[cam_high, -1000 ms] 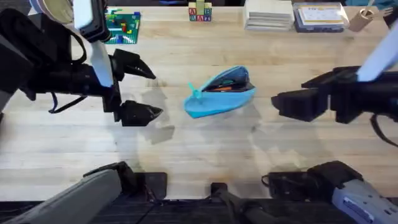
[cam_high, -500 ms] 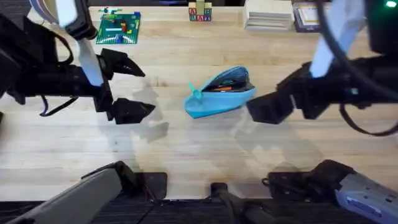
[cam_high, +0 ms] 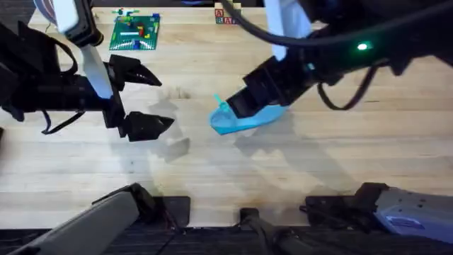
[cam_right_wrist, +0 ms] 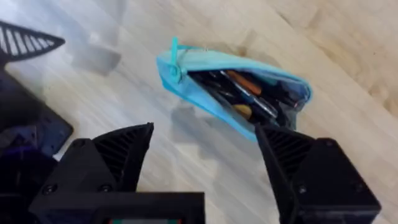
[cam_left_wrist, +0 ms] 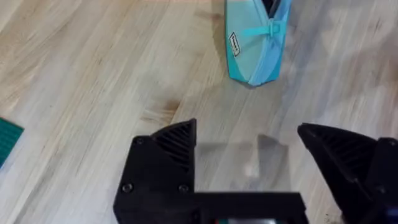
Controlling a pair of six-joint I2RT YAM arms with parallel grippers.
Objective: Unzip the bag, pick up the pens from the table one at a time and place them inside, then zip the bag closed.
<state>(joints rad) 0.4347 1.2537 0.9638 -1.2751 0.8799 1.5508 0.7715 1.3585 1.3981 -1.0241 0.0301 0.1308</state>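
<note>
Overhead, the light-blue pencil pouch lies near the middle of the pale wood tabletop, well clear of every edge, its mouth unzipped and gaping. The right wrist view looks straight into it: several pens, dark ones and at least one reddish-orange, already lie inside, packed along its length. No loose pen can be seen on the bare wood, which suggests the loading is done and only the zipping remains.

The right gripper hangs directly over the pouch, its black fingers spread wide and holding nothing; in its own camera the two fingers flank the bag, a stance that looks suited to coming down on the fabric or the slider. The teal zipper pull sticks out at the pouch's pointed end, the end turned toward the left arm.

The left gripper waits well apart from the bag, toward the tabletop's left edge, fingers also fully parted and empty. Its camera frames the pull tab across open wood, likely so this arm can steady or draw the zipper. A green brick baseplate sits at the far edge.
</note>
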